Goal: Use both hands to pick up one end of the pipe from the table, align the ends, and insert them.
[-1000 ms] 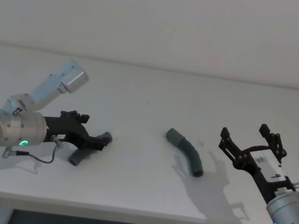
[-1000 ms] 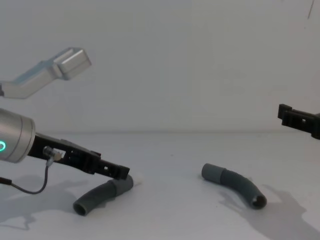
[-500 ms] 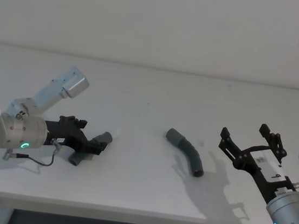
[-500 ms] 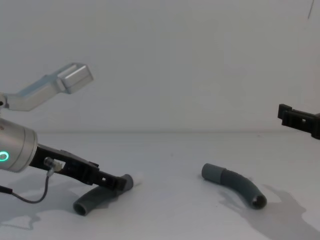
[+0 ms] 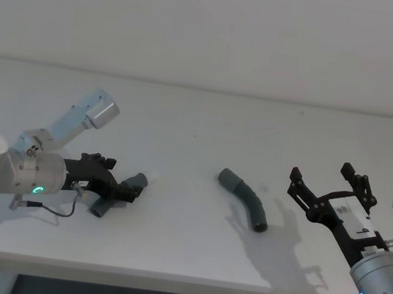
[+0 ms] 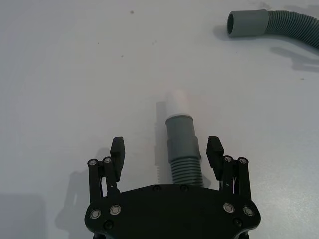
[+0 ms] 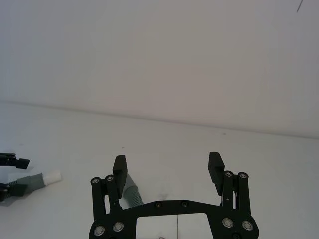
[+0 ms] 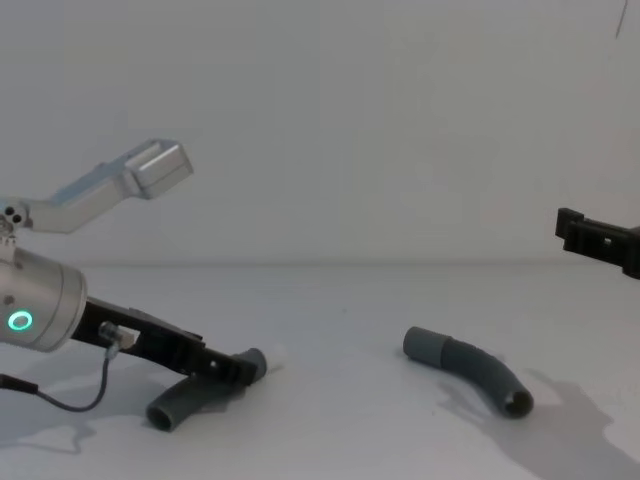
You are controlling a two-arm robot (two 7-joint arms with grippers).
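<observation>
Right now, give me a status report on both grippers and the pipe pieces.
Left gripper open, straddling the white-tipped piece on the table. Right gripper open, raised, apart from the cuffed piece. Path between pieces unobstructed.

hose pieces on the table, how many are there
2. The white-tipped hose piece lies at the robot's left, between the fingers of the open left end effector; the grey-cuffed hose piece lies apart, farther right, nearer the open right end effector.

Plug-tipped pipe point(image 8: 182, 404) left on table point(image 5: 198, 133), cuffed pipe point(image 5: 246, 198) right
</observation>
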